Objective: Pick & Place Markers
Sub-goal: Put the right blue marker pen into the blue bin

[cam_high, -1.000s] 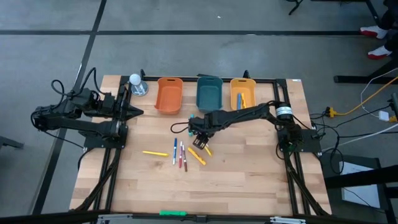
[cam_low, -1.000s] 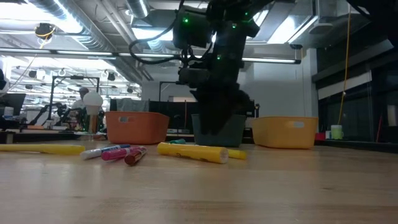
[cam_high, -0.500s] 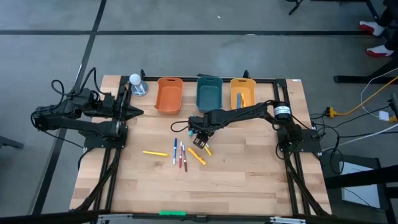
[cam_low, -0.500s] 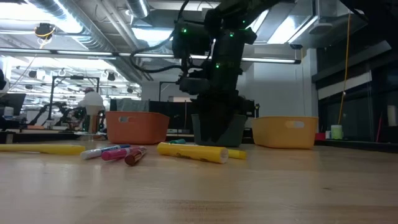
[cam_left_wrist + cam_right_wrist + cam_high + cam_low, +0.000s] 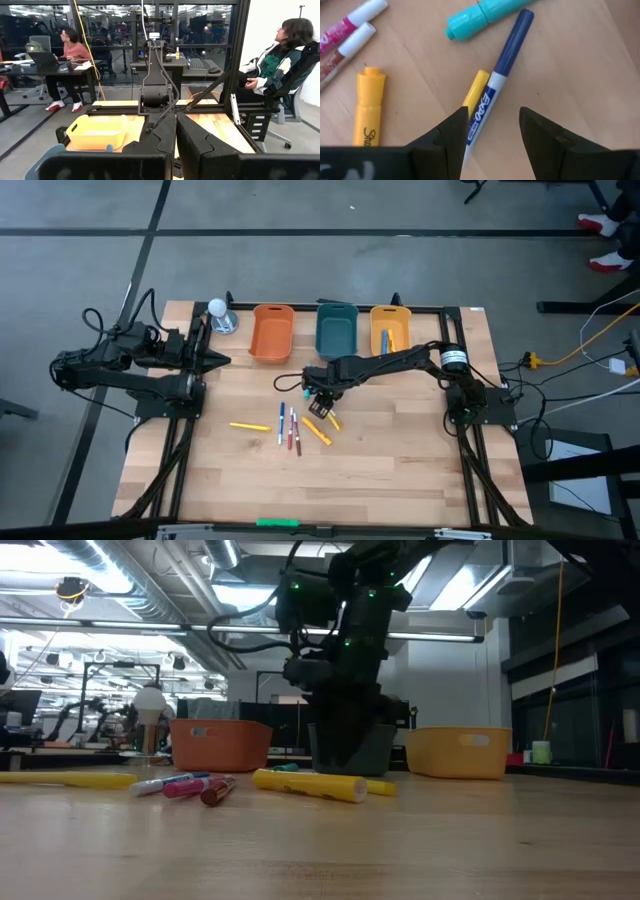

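Several markers lie flat on the wooden table (image 5: pixel 400 450): a yellow one (image 5: pixel 250 426), white-bodied ones (image 5: pixel 288 427) and a thick yellow one (image 5: pixel 317 430). My right gripper (image 5: pixel 318 394) hovers open over the group, pointing down. In the right wrist view its fingers (image 5: pixel 493 113) stand on either side of a blue-capped white marker (image 5: pixel 502 57), which lies alongside a thin yellow marker (image 5: pixel 476 89). A teal marker (image 5: pixel 482 15) and a thick yellow one (image 5: pixel 369 107) lie beside them. My left gripper (image 5: pixel 215 361) waits shut at the table's left.
Three bins stand along the far edge: orange (image 5: pixel 271 332), teal (image 5: pixel 336 330) and yellow (image 5: pixel 390 330), the last with markers inside. A white ball-topped object (image 5: pixel 218 314) stands far left. A green stick (image 5: pixel 277 522) lies at the near edge. People sit beyond the table.
My right gripper has sunk a little and stays open over the markers. The markers lie where they were.
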